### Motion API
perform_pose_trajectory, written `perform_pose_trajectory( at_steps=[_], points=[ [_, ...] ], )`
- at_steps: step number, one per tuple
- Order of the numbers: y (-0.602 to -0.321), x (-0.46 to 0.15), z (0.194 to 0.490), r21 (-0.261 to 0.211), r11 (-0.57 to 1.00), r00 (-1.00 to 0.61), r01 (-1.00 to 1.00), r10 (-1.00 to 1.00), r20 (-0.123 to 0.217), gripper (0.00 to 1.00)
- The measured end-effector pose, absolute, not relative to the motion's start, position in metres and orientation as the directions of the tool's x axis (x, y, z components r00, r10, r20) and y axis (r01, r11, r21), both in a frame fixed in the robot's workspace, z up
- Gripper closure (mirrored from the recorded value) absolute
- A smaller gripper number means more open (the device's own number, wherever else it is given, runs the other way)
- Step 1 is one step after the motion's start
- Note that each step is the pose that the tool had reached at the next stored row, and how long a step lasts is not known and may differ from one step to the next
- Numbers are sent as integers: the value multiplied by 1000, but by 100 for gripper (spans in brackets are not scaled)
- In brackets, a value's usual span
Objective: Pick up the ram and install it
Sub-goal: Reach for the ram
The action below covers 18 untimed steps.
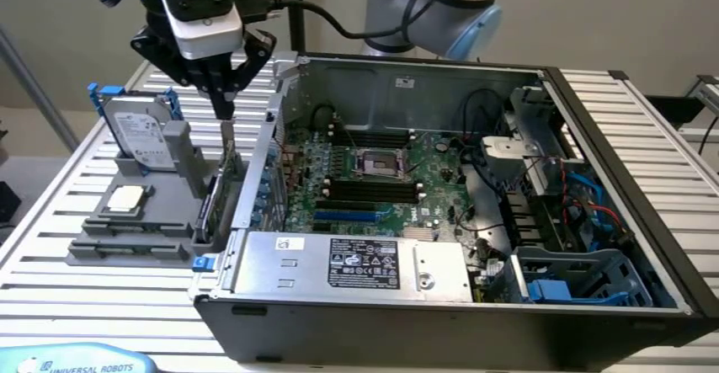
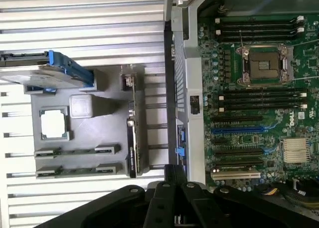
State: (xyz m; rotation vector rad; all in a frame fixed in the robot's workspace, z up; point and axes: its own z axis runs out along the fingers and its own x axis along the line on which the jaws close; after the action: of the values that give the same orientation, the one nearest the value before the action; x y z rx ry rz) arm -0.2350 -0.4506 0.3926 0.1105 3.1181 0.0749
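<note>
Gripper (image 1: 225,114) (image 2: 174,175), black and mounted under a grey camera block, hangs over the table just outside the computer case. Its two fingers are drawn together to a point, with nothing seen between them.

Largest of the things around is the black metal computer case (image 1: 450,331) (image 2: 192,78), lying open on its side. Its grey side wall stands between the gripper and the green motherboard (image 1: 439,179) (image 2: 279,123), whose long black memory slots (image 1: 371,189) (image 2: 261,99) look unfilled. A silver power supply box (image 1: 348,263) with a printed label sits along the case's near edge.

Just beside the case, on the exterior view's left, lies a grey moulded parts holder (image 1: 180,213) (image 2: 104,123). In it a silver hard drive in a blue frame (image 1: 144,137) (image 2: 35,76) stands upright, and a tall green expansion card (image 1: 228,183) (image 2: 132,138) stands on edge almost directly under the fingertips. A square silver processor chip (image 1: 127,197) (image 2: 54,123) lies flat beside them. The ram (image 1: 126,251) (image 2: 77,170), a slim dark green stick seen edge-on, appears to stand at the holder's edge next to the case, beside the expansion card and below the gripper.

Everything stands on a slatted aluminium table (image 1: 90,297) (image 2: 79,18). Behind it a pale blue and grey robot arm (image 1: 450,11) bends before a plain beige wall (image 1: 629,11).
</note>
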Motion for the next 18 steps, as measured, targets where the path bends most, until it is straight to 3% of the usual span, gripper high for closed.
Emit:
perform_pose_trajectory(
  at_steps=[18],
  points=[
    [-468, -314, 390, 49, 996, -997, 70, 71, -19, 89]
  ],
)
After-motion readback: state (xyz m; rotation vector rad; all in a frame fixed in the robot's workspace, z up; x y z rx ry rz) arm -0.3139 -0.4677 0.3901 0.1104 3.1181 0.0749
